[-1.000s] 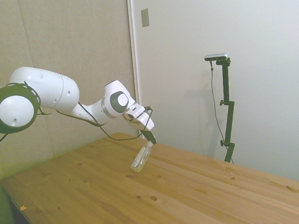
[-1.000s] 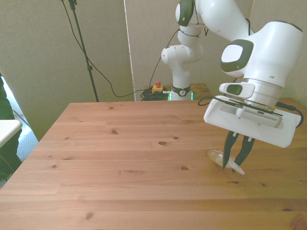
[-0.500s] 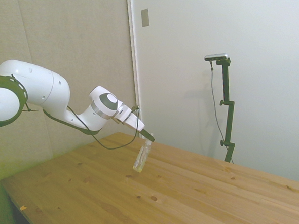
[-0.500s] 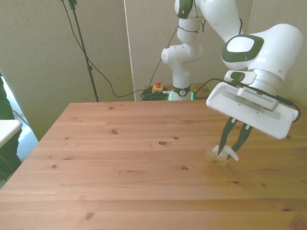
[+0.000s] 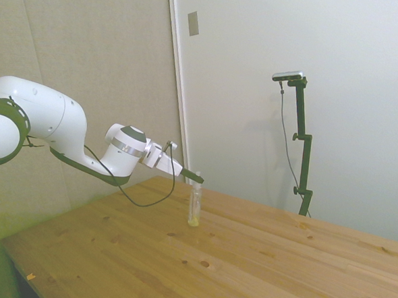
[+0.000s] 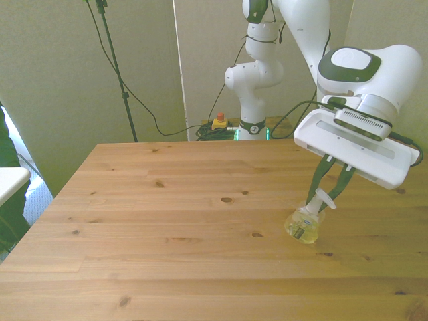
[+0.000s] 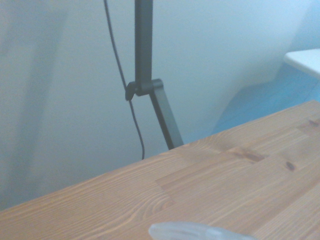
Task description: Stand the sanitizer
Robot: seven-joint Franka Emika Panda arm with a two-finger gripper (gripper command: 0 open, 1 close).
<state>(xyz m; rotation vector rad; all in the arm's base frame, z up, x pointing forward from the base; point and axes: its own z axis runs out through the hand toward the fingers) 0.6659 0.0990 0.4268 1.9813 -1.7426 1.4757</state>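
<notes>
Clear plastic with a band of yellowish liquid at its foot, the sanitizer (image 5: 195,204) is held just above the wooden table (image 5: 259,274) with its long axis close to straight up in the side view, its base off the boards and its white cap uppermost. In the front view the bottle (image 6: 305,223) sits toward the front view's right, roughly midway between the near and far edges, and appears to lean a little toward the camera, though that may be only the angle. The gripper (image 5: 196,179) comes at it from the side rather than from above: its dark fingers slant downward and close on the bottle's neck just under the cap, so the hand sits beside the top of the bottle while the body hangs below the grip. In the front view the two fingers (image 6: 317,186) converge on the cap, pinching it with little gap showing. Judging from this, the bottle looks upright but still held off the table, and what is left turns on that sideways grip: once it is set down, the fingers would have to part and draw back level, away from the neck, since any drag across a tall slim bottle could tip it. The wrist view shows bare table and a blurred pale edge, likely the bottle.
</notes>
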